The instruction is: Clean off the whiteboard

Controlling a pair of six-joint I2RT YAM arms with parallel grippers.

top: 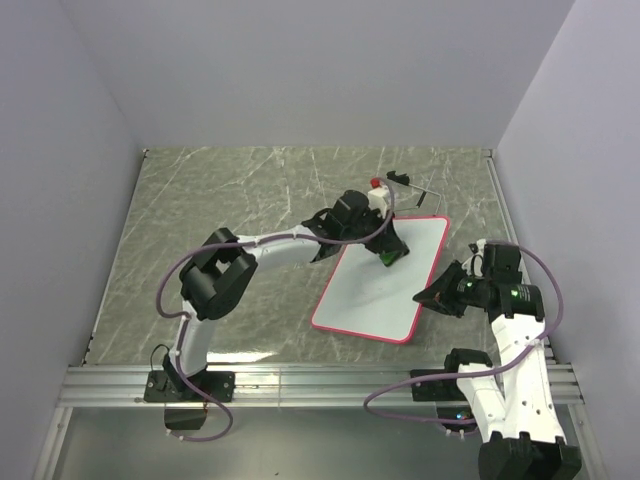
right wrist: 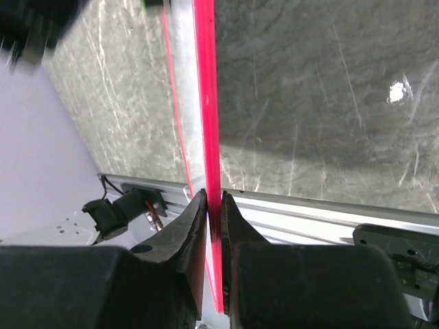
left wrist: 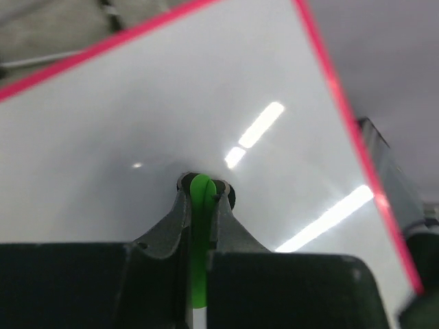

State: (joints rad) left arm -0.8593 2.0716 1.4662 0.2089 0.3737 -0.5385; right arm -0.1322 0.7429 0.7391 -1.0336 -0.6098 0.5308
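Note:
The whiteboard (top: 375,285) lies slanted on the marble table, white with a thin red-pink rim. In the top view its face shows no scribbles. My left gripper (top: 388,258) reaches over the board's far end, shut on a small green block (top: 385,262) whose tip rests against the white surface. In the left wrist view the green block (left wrist: 200,199) sits pinched between the jaws of the left gripper (left wrist: 203,192), against the whiteboard (left wrist: 137,103). My right gripper (top: 425,297) is shut on the board's right edge. The right wrist view shows the right gripper (right wrist: 213,200) clamping the whiteboard's red rim (right wrist: 206,82).
A small red-topped thing (top: 377,184) and a black piece with thin wire (top: 405,180) lie behind the board at the table's far side. An aluminium rail (top: 300,380) runs along the near edge. Pale walls close in the table on the left, the right and the back.

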